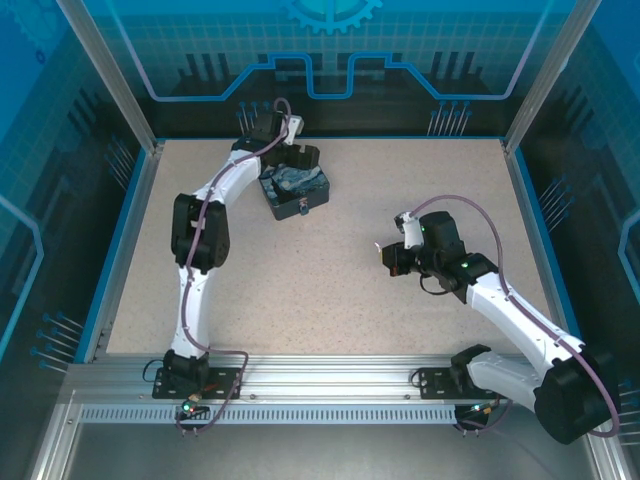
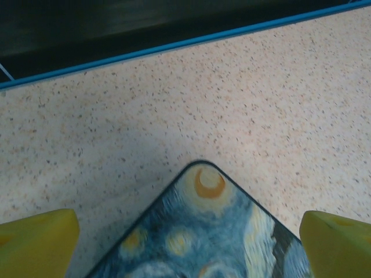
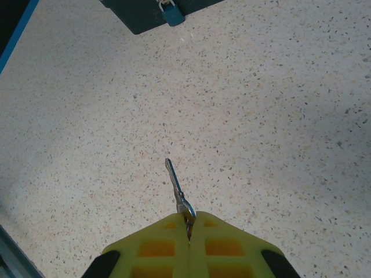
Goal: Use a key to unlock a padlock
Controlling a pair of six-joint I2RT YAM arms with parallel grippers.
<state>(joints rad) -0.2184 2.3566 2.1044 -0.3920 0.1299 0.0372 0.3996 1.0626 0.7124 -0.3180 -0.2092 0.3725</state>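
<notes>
Yellow right end effector (image 3: 189, 227), clamped on the thin dark metal key (image 3: 175, 188), should drive the blade straight toward 12 o'clock to the small blue-teal padlock (image 3: 168, 13) hanging on the starry-night tin box (image 2: 203, 231), which the left end effector (image 2: 188, 243) straddles with fingers apart.

L arm (image 1: 195, 235) & R arm (image 1: 505, 305): white links, blk joints, purple cable (image 1: 470, 205) looped along each. Fingers (image 3: 208, 229) yellow w/ square recesses. Bases (image 1: 190, 375) blk.
</notes>
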